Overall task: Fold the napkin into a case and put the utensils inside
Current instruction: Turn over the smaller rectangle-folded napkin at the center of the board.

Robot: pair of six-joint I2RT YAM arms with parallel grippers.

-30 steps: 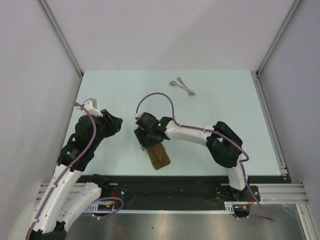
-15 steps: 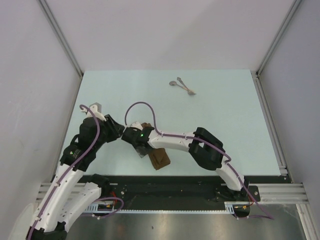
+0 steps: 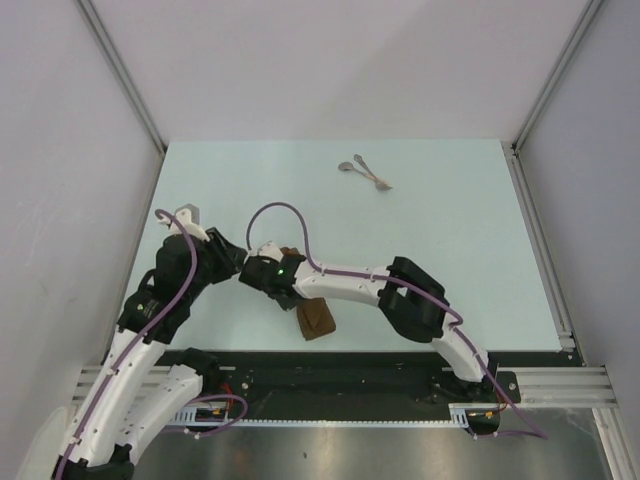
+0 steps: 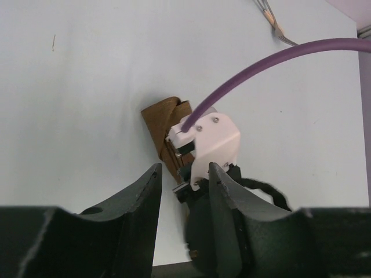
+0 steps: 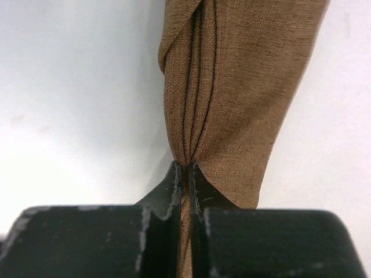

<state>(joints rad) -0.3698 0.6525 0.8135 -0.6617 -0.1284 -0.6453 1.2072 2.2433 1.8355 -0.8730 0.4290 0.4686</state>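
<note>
Down on the pale-blue table [image 3: 450, 250], right jaws pinch the napkin [image 5: 243, 87]; left jaws spread.

The napkin [image 3: 318, 320] is plain brown cloth, folded into a long, narrow strip. Several layers run lengthwise along one side and are gathered tightly at one point. It lies flat at near centre, angled, with its middle hidden from above. The utensils [image 3: 365, 172] are two thin, silvery pieces. They lie close together at far centre, well apart from the napkin and outside it.
</note>
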